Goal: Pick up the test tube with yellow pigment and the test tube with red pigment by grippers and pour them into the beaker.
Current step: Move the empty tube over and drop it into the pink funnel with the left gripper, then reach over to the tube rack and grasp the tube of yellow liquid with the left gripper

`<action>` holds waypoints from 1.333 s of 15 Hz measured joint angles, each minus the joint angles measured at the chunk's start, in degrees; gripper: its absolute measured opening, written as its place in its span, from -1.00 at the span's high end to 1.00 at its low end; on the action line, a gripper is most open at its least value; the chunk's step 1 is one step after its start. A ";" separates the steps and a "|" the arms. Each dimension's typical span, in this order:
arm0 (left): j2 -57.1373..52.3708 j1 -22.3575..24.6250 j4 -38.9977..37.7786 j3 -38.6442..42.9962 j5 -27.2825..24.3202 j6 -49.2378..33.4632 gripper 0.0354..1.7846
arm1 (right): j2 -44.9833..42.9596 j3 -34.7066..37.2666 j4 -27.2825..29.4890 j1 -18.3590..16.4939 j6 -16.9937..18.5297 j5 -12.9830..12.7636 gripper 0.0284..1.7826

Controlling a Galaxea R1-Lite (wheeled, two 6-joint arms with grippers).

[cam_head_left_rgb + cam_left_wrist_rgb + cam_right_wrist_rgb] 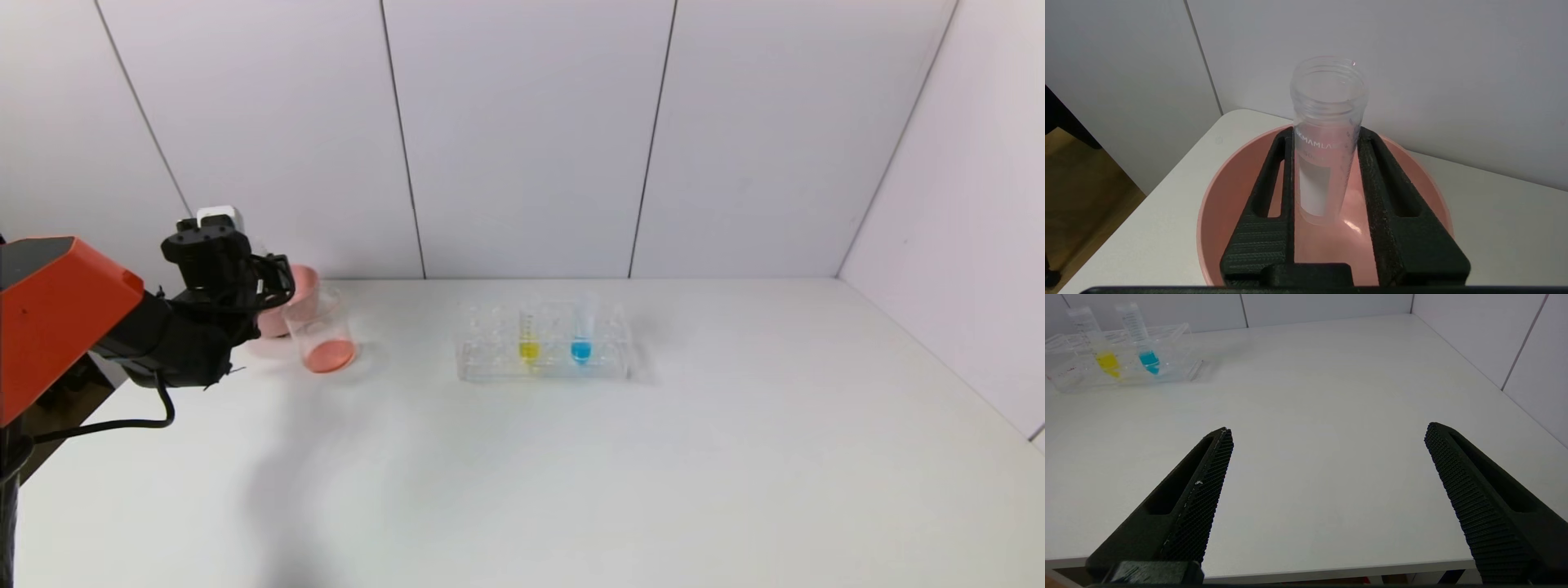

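Currently my left gripper (pixel 1327 163) pinches an emptied test tube (pixel 1327 134) above the pink bowl (pixel 1229 204), far-left corner. Beaker (pixel 321 333) holds red liquid. Yellow tube (pixel 528 335) stands racked (pixel 490 363). My right gripper (pixel 1327 457) is spread.

A white table (pixel 571 474) stands against pale wall panels. At far left, the left gripper (pixel 273 282) (black, on an orange-covered arm) hovers over a pink bowl (pixel 304 287). Just beside the bowl, a clear beaker (pixel 321 331) holds reddish liquid. A clear rack (pixel 543 343) mid-table holds a yellow-tipped tube (pixel 528 336) and a blue-tipped tube (pixel 581 335).
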 joint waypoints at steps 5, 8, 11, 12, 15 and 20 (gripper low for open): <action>0.11 0.00 -0.13 0.02 0.10 0.05 -0.44 | 0.00 0.00 0.00 0.00 -0.02 0.00 -0.92; -1.77 -0.02 0.33 0.78 -0.09 0.11 -0.83 | 0.00 0.00 0.00 0.00 0.00 0.02 -0.92; -6.02 -0.09 0.96 3.67 -1.33 0.09 -0.97 | 0.00 0.00 0.00 -0.02 0.00 0.02 -0.92; -8.24 -0.15 1.29 5.60 -2.62 0.09 -0.97 | 0.00 0.00 0.00 -0.02 0.00 0.00 -0.92; -16.08 -0.37 4.38 12.39 -8.72 0.13 -0.97 | 0.00 0.00 0.00 0.02 -0.02 0.02 -0.92; -32.76 -0.72 16.48 23.21 -26.40 0.79 -0.97 | 0.00 0.00 0.00 0.00 0.00 0.00 -0.92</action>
